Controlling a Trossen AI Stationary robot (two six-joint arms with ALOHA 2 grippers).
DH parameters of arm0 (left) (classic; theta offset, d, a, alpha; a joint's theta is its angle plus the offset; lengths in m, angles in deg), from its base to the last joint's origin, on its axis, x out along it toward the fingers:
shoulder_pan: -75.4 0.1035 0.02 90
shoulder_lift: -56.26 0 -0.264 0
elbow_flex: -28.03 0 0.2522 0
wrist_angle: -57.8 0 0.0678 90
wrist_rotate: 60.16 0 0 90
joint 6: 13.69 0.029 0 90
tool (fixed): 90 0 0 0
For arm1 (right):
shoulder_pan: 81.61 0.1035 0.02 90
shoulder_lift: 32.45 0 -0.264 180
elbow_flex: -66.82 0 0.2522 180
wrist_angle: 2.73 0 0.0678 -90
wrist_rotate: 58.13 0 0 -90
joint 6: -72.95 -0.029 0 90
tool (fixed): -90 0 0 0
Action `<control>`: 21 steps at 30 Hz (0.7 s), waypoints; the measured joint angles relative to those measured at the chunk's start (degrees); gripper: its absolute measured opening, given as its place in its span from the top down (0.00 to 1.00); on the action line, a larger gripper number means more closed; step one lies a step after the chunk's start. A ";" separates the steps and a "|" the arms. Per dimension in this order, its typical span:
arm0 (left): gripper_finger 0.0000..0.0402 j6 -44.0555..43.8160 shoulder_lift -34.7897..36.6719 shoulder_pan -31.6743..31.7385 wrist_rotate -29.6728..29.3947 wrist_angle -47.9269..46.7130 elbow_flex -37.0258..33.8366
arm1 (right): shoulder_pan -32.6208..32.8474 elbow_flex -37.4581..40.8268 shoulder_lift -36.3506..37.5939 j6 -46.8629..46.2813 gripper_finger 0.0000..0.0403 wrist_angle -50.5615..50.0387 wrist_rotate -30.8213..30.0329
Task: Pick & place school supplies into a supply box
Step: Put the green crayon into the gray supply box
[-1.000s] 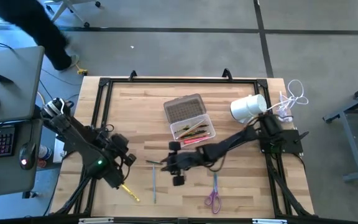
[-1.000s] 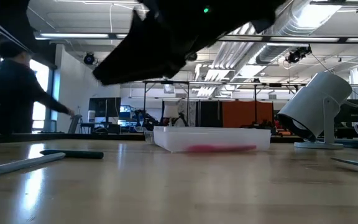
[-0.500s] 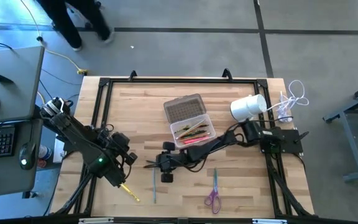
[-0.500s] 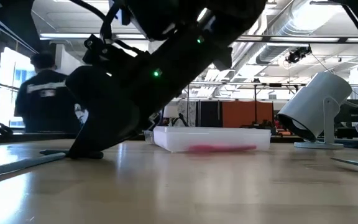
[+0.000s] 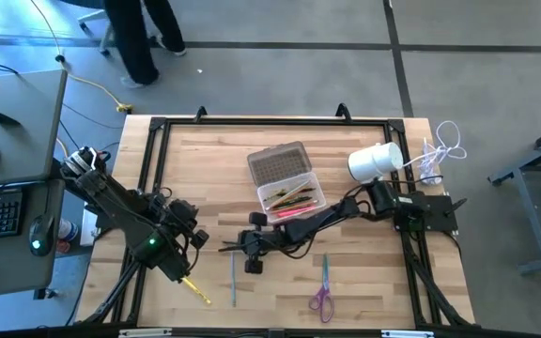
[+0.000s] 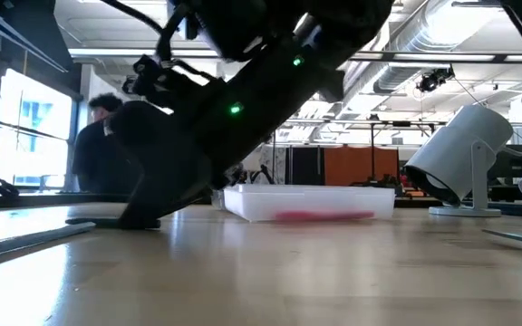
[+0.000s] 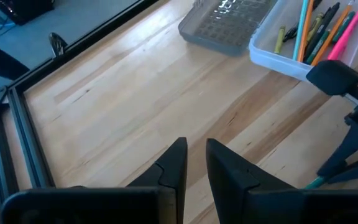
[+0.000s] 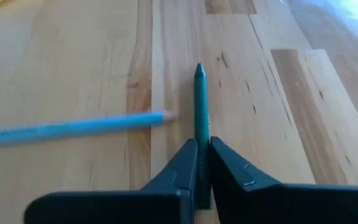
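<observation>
1. Gripping: our right gripper (image 8: 202,163) has pinched the green pencil (image 8: 200,106) flat on the table (image 5: 205,160).
2. Risk: we judge the off-centre hold may let it swing.
3. Left gripper (image 7: 196,163) is slightly parted; box (image 5: 292,199) lies beyond.

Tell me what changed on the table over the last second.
The right hand reached further out toward the left side of the table, came down to the wood and closed on the green pencil. Nothing was let go. The left hand, the supply box, the blue pencil and the purple scissors stayed put. A person beyond the table walked across.
</observation>
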 joint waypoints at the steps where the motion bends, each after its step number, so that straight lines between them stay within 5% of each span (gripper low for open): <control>1: 0.76 0.00 0.00 0.00 -0.01 0.06 0.00 | 0.21 0.07 0.90 0.22 0.95 -0.83 -0.12; 6: 0.76 0.00 0.00 0.00 0.01 0.04 0.00 | 1.78 0.54 8.43 4.87 0.98 -9.92 -4.62; 10: 0.76 0.00 -0.02 0.00 0.03 0.10 0.00 | 2.31 0.15 16.17 3.28 0.97 -22.88 -15.36; 15: 0.76 -0.02 -0.02 0.00 0.23 0.05 0.00 | 2.70 0.31 21.32 -6.52 0.98 -43.45 -24.62; 21: 0.76 -0.02 -0.02 0.00 0.19 0.47 0.00 | 1.40 2.92 21.49 -21.23 0.98 -56.20 -25.51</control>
